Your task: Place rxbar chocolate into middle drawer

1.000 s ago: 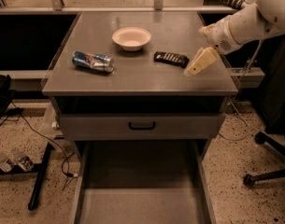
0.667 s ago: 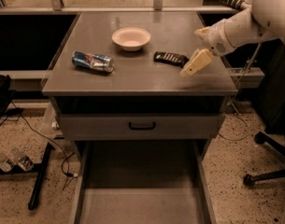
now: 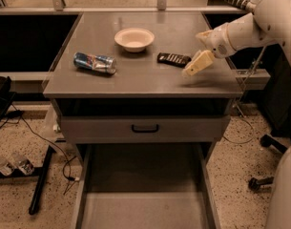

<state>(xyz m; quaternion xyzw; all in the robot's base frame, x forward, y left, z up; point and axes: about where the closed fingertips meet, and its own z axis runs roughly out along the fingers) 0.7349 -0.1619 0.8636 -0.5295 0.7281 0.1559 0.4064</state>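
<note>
The rxbar chocolate [image 3: 173, 58], a flat black bar with pale lettering, lies on the grey cabinet top [image 3: 150, 78] right of centre. My gripper [image 3: 193, 67] hangs just to the right of the bar, low over the top and pointing down-left at it; it holds nothing that I can see. The middle drawer [image 3: 145, 175] is pulled out below, with a bare flat grey floor and low side walls.
A white bowl [image 3: 134, 38] stands at the back centre of the top. A blue-and-silver can [image 3: 95, 62] lies on its side at the left. A shut drawer front with a black handle [image 3: 145, 128] sits above the open drawer. A chair base [image 3: 264, 175] and cables lie on the floor.
My gripper has moved a little left and down, closer to the right end of the bar. The bar, can and bowl have not moved.
</note>
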